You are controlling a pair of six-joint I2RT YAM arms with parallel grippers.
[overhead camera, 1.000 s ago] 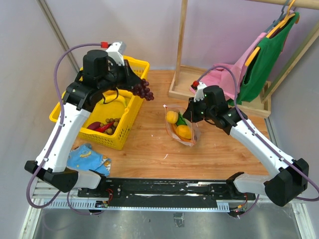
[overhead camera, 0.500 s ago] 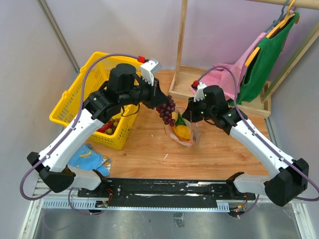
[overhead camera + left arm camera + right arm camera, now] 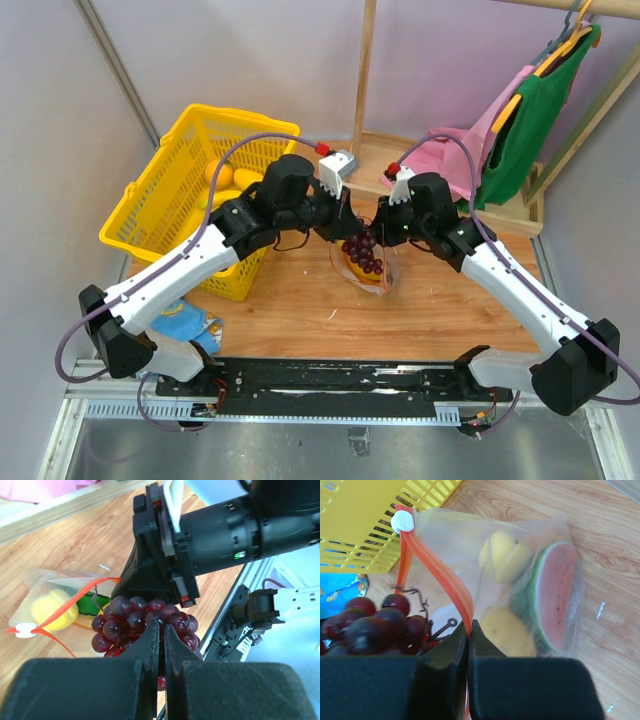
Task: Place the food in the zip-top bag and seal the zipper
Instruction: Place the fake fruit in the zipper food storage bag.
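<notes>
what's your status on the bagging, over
Left gripper shut on grapes, at the bag mouth. Right gripper shut on the zipper, holding bag open. Watermelon and yellow fruit inside; unsealed. Nothing seen blocking the mouth.

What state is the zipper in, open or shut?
Open. Below the white slider the zipper splits into two separated red strips; the right gripper pinches one.

Dark-red grapes [image 3: 130, 620] — red zipper [image 3: 440, 580], yellow basket [image 3: 160, 195].
</notes>
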